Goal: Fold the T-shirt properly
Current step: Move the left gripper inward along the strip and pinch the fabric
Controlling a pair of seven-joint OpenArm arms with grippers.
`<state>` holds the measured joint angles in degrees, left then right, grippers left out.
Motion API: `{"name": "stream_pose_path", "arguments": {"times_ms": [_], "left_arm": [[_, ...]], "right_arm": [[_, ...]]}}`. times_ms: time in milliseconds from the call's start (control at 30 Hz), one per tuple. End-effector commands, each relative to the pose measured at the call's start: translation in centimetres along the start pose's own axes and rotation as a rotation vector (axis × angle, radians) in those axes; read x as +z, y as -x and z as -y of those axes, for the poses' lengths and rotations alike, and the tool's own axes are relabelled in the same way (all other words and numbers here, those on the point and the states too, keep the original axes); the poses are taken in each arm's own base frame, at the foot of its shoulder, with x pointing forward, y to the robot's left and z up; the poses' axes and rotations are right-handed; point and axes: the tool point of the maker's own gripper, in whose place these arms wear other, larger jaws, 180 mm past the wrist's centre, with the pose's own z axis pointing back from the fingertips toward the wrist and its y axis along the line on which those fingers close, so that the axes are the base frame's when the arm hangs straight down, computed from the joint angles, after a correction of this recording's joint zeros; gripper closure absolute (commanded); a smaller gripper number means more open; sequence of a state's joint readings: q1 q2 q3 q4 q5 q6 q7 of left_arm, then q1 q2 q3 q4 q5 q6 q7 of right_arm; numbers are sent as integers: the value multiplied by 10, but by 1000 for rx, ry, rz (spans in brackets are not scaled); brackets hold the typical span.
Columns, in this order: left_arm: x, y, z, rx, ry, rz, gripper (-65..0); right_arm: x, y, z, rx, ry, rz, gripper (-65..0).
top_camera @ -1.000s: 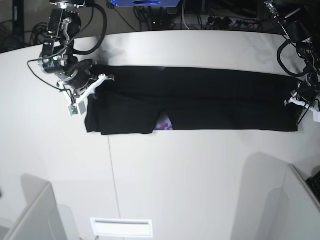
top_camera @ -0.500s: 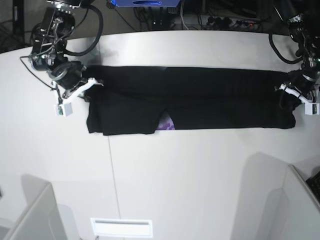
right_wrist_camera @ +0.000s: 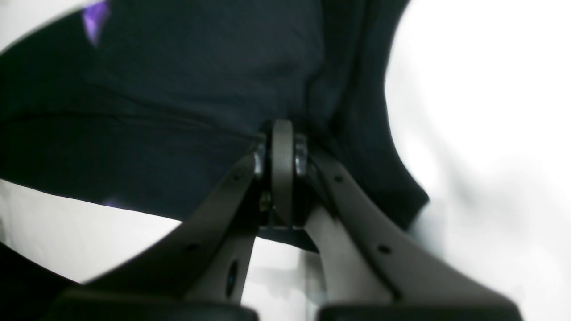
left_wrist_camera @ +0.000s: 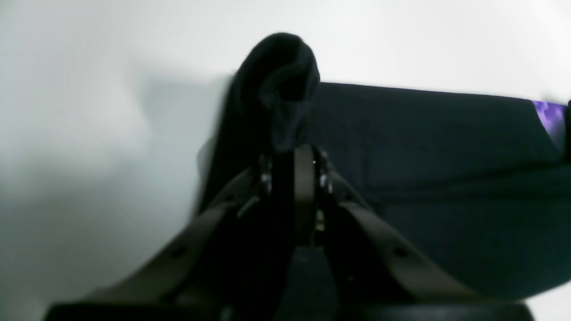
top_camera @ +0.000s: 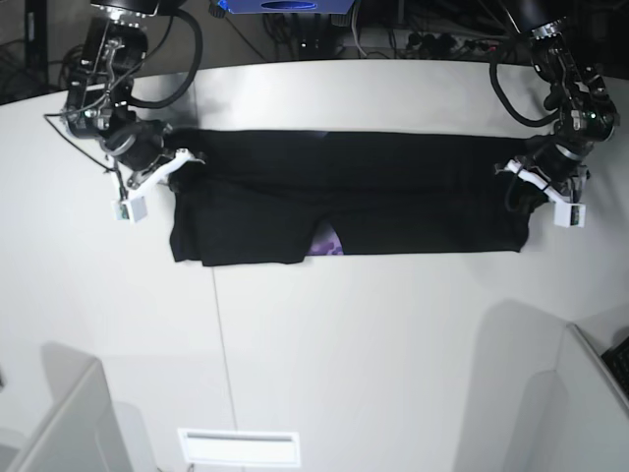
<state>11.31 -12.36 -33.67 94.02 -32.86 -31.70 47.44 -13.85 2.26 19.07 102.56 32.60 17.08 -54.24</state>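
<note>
worktop (top_camera: 324, 344): pale, bare in the foreground.
t-shirt (top_camera: 393, 197): black band lying flat, long axis running side to side between the arms, purple print peeking at its near edge.
left gripper (top_camera: 526, 182): clenched on one end.
right gripper (top_camera: 177, 162): clenched on the opposite end.

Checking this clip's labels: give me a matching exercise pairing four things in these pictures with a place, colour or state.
Things:
1. T-shirt
2. left gripper
3. right gripper
4. purple print

States:
A. pinching the cloth at the base view's left end
B. peeking out at the near edge
C. black, spread as a long band on the table
D. pinching the cloth at the base view's right end

Pairs: 1-C, 2-D, 3-A, 4-B
</note>
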Motion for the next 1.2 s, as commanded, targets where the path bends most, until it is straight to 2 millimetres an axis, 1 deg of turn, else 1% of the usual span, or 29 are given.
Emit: {"name": "stream_pose_path", "arguments": {"times_ms": [0, 67, 133, 267, 367, 400, 500, 567, 733, 867, 1000, 1167], "left_arm": [[-1, -16, 6, -7, 16, 50, 0], [-10, -11, 18, 16, 27, 26, 0], [-14, -8, 26, 26, 41, 14, 0], [-23, -16, 42, 33, 76, 33, 0], [-26, -18, 48, 48, 87, 45, 0], [-27, -22, 49, 46, 91, 54, 0], [-31, -21, 54, 51, 99, 24, 0], [-33, -26, 59, 51, 112, 17, 0], [-39, -32, 70, 69, 133, 26, 0], [-42, -29, 79, 89, 149, 27, 0], [-48, -22, 102, 55, 204, -8, 0], [-56, -13, 120, 103, 215, -45, 0]], "right_arm": [[3, -14, -1, 12, -8, 46, 0], [2, -12, 1, 10, -5, 41, 0], [3, -13, 3, 6, 0, 44, 0], [3, -13, 4, 6, 2, 44, 0], [3, -13, 4, 6, 2, 44, 0], [3, -13, 4, 6, 2, 44, 0], [3, -13, 4, 6, 2, 44, 0], [4, -14, 3, 8, 2, 47, 0], [2, -17, 1, 12, -4, 58, 0], [3, -19, 1, 12, -4, 69, 0], [2, -20, 1, 13, -5, 70, 0], [2, -25, 0, 17, -8, 80, 0]]}}
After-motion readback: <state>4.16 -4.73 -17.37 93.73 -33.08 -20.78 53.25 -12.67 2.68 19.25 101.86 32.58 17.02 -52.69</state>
